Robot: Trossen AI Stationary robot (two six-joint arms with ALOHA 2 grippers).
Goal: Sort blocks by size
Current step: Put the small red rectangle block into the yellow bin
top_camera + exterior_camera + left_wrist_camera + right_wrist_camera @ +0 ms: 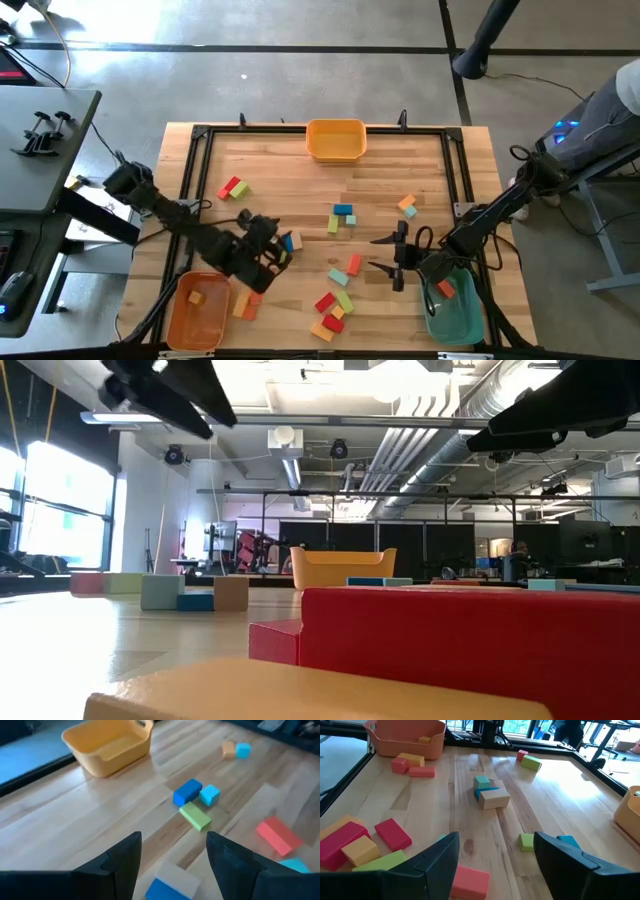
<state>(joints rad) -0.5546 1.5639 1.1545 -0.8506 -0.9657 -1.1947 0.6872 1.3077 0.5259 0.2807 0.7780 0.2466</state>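
- Your left gripper (272, 250) is hovering partly open and empty over the blue and tan blocks (170, 882); these touching blocks are risking a double pickup.
- Your right gripper (390, 256) is waiting partly open, empty, beside the teal bin (455, 318).

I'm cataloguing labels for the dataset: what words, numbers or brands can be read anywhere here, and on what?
None can be read.
The blocks and the bins carry no print.
The left gripper and right gripper show no marking.
The room beyond the table shows no legible sign.
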